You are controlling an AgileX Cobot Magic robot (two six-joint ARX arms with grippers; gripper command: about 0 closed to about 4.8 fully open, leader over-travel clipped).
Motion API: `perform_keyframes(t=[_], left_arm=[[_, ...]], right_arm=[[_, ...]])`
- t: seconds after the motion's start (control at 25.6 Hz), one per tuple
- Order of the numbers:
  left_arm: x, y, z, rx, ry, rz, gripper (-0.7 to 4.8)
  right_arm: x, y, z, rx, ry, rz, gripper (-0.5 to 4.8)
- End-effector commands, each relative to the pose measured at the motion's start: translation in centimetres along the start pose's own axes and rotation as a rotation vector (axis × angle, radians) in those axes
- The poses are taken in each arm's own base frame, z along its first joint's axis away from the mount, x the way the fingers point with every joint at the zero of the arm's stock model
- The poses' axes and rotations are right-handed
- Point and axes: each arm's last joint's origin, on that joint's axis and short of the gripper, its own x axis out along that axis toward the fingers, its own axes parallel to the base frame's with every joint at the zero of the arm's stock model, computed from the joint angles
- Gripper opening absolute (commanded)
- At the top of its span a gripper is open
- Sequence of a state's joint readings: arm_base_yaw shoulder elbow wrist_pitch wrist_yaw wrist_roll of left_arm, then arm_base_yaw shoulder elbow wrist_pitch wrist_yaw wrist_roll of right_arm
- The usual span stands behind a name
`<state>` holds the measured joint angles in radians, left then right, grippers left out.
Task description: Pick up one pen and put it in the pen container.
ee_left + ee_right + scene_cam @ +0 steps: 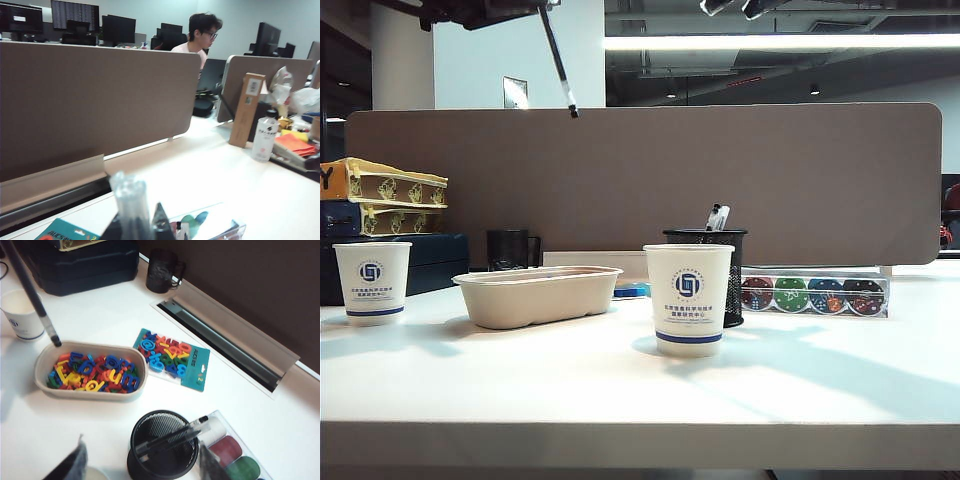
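The left gripper (pixel 136 227) is high above the table (pixel 620 390), pressed together on the upper end of the pen (pixel 558 60), which hangs slanted with its black tip down. The right gripper (pixel 140 474) hovers over the pen container (pixel 162 445) with its jaws spread wide, holding nothing.

- Pen container: black mesh, upright behind a paper cup (pixel 688 298). It already holds other pens (entry space is reduced).
- Pen: judged light, stiff and smooth-barrelled, so it is liable to swing or slip in a loose pinch. The present hold near the top suits a tip-first entry. In the right wrist view the tip is over the rim of the letter tray (pixel 42 372), well apart from the container.
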<state>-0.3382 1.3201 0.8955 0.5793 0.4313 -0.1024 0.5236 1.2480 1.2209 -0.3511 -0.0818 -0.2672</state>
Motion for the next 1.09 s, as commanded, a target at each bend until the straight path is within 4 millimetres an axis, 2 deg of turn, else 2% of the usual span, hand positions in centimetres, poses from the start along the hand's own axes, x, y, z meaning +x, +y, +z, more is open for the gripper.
perform_keyframes(t=[0.04, 0.31, 0.66, 0.82, 0.9, 1.09], left_arm=[[0.2, 0.1, -0.1, 0.018, 0.0, -0.003, -0.06], [2.6, 0.7, 0.2, 0.021, 0.001, -0.054, -0.06], [5.1, 1.6, 0.2, 0.022, 0.007, -0.092, -0.06], [6.2, 1.4, -0.8, 0.021, 0.032, -0.117, -0.06], [6.9, 1.0, -2.0, 0.045, 0.059, -0.135, -0.06], [8.0, 0.1, -3.6, 0.08, 0.089, -0.168, -0.06]], right_arm=[[-0.2, 0.0, 0.0, -0.002, 0.022, -0.014, 2.83], [-0.5, -0.6, -0.5, -0.091, 0.104, -0.166, 2.82], [-1.5, -2.9, -0.2, -0.064, 0.056, -0.304, 2.7], [-1.8, -4.0, 0.0, -0.046, 0.023, -0.354, 2.7], [-2.0, -4.8, -0.1, -0.016, 0.0, -0.381, 2.7], [-2.2, -5.5, -0.3, -0.005, 0.007, -0.406, 2.7]])
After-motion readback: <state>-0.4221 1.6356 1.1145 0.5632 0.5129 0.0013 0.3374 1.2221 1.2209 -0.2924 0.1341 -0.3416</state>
